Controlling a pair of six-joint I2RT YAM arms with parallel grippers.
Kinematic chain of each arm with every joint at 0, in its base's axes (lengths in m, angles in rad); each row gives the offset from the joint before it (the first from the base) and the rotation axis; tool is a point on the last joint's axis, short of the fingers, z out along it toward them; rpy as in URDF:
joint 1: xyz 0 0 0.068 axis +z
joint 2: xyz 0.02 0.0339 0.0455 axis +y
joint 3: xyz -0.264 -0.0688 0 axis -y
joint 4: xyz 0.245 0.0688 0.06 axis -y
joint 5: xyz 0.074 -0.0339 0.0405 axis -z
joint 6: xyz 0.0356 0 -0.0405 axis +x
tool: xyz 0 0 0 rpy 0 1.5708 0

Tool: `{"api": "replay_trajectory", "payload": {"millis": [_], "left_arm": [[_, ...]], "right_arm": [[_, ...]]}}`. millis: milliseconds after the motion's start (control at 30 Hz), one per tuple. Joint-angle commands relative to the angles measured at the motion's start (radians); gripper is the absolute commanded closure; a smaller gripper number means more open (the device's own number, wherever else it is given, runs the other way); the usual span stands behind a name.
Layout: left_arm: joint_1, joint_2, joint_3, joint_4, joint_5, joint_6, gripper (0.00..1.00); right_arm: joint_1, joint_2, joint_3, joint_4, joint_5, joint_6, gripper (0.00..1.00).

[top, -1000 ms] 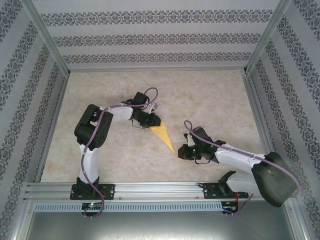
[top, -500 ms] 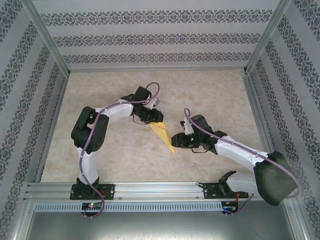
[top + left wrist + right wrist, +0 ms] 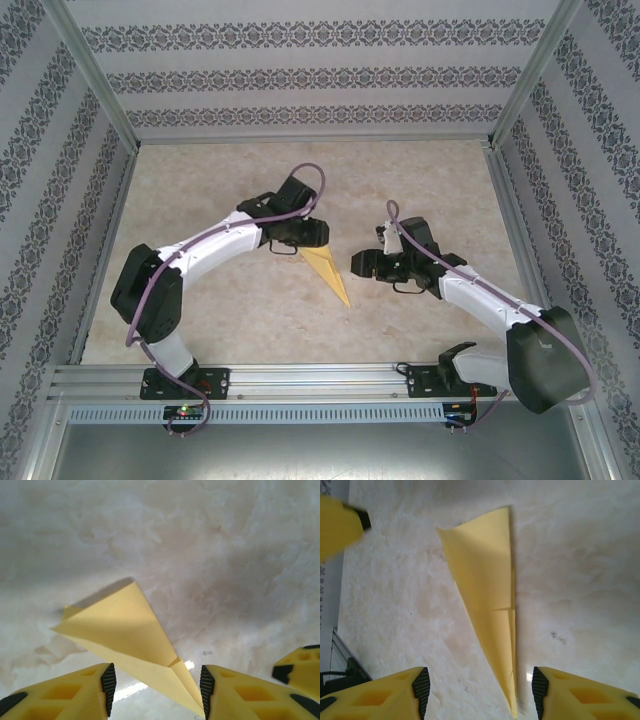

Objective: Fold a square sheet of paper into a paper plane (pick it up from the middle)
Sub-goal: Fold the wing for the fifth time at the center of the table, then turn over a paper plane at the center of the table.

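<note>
While unheld, plane (image 3: 127, 630) near left claw (image 3: 155, 687)

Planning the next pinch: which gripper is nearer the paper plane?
Left. The left gripper is at the wide end of the paper plane; the right gripper is off to its right, a gap between.

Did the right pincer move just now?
Yes. The right pincer moved away from the front metal rail, toward the back wall, off the tip of the paper plane.
</note>
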Motion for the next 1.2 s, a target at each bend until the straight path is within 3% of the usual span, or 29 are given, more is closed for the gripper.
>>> {"api": "replay_trajectory", "payload": {"millis": [0, 167, 400, 600, 800, 1167], "left_arm": [[-0.078, 0.000, -0.031, -0.037, -0.194, -0.135, 0.47], [-0.163, 0.064, 0.006, -0.072, -0.335, -0.248, 0.46], [-0.229, 0.194, 0.056, -0.070, -0.366, -0.306, 0.48], [-0.236, 0.259, 0.095, -0.086, -0.362, -0.284, 0.56], [-0.236, 0.249, 0.073, -0.083, -0.351, -0.273, 0.72], [-0.234, 0.167, -0.020, -0.049, -0.341, -0.279, 0.81]], "right_arm": [[-0.041, -0.044, -0.018, 0.008, -0.026, -0.018, 0.41], [-0.101, -0.085, -0.047, 0.001, -0.041, -0.017, 0.40], [-0.164, -0.127, -0.082, -0.021, -0.066, -0.031, 0.40], [-0.190, -0.151, -0.108, -0.028, -0.080, -0.040, 0.39], [-0.198, -0.156, -0.127, -0.027, -0.091, -0.043, 0.39], [-0.198, -0.150, -0.134, -0.024, -0.113, -0.043, 0.39]]}}
